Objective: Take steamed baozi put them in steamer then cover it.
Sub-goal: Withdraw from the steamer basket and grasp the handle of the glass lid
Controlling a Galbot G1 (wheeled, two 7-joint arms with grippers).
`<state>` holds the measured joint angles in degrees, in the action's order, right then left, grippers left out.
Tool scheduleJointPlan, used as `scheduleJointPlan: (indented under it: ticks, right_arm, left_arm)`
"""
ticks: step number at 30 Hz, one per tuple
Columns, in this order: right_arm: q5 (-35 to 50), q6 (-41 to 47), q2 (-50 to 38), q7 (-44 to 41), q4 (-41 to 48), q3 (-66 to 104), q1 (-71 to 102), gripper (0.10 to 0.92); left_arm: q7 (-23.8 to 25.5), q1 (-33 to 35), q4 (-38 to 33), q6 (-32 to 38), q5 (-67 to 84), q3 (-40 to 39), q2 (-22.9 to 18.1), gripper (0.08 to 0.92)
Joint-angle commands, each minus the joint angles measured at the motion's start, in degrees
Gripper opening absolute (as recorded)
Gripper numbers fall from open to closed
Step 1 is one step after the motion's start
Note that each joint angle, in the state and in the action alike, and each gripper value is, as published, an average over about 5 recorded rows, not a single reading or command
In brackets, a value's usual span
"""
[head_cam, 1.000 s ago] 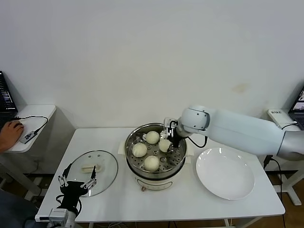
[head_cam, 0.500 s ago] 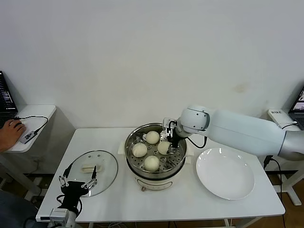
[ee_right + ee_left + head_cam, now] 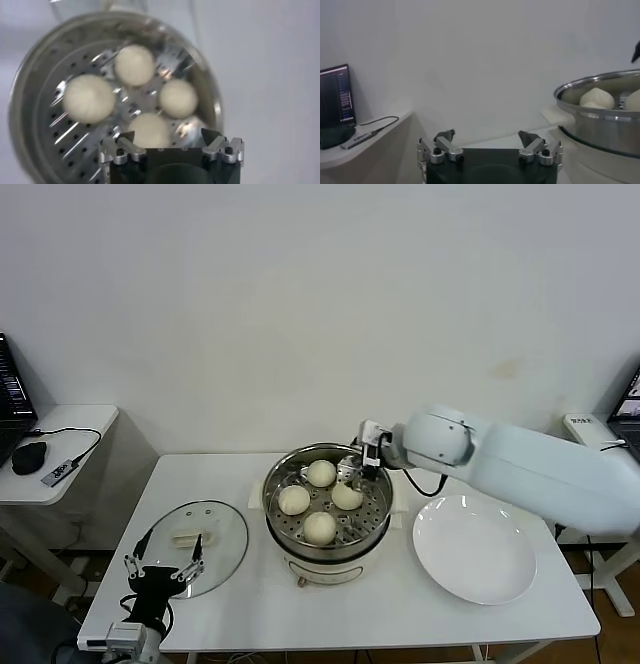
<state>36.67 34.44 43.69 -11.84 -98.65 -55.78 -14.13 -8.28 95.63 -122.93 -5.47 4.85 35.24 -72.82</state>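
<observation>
Several cream-white baozi point(image 3: 320, 527) lie inside the steel steamer point(image 3: 272, 487) on the cream pot at the table's middle. They also show in the right wrist view point(image 3: 89, 98), on the perforated steamer basket point(image 3: 215, 107). My right gripper point(image 3: 366, 460) hangs open and empty over the steamer's far right rim, just above the nearest baozi point(image 3: 148, 131). The glass cover point(image 3: 216, 529) with its cream handle lies flat on the table to the steamer's left. My left gripper point(image 3: 160, 569) is open and empty at the cover's front edge; its wrist view shows the steamer's side point(image 3: 600, 127).
A flat white plate point(image 3: 475, 549) lies bare on the table to the steamer's right. A side desk point(image 3: 70, 429) with a mouse and cable stands at far left. The white wall is close behind the table.
My right gripper has let go of the baozi on the steamer's right side and risen back towards the far right rim. The person's hand has left the side desk.
</observation>
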Motion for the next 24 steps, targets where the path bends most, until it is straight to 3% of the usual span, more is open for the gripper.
scheduleJointPlan:
  ticks: [1, 7, 14, 19, 24]
  right_arm:
    - [-1.2, -18.3, -6.6, 29.5, -6.0, 28.9, 30.5, 0.823]
    - [-12.2, -29.5, -3.1, 22.5, -6.1, 58.2, 57.5, 0.823]
    - [-17.1, -36.2, 10.7, 8.5, -6.2, 86.6, 81.2, 0.823]
    - [-19.8, -36.8, 24.1, 3.1, -8.4, 101.1, 90.4, 0.823]
    - [-20.4, -37.0, 30.6, 3.2, -12.8, 108.8, 97.2, 0.823]
  left_arm:
    - [-0.6, -0.1, 1.4, 1.8, 0.4, 0.0, -0.2, 0.823]
    - [-0.7, 0.4, 2.9, 2.8, -0.4, 0.1, -0.1, 0.823]
    - [-2.1, 0.3, 5.5, 4.7, -6.2, 0.1, 0.1, 0.823]
    - [-3.6, -1.0, 10.6, 8.4, -24.0, 0.4, 0.3, 0.823]
    - [-3.7, -1.5, 14.0, 11.7, -47.1, 3.9, 3.0, 0.823]
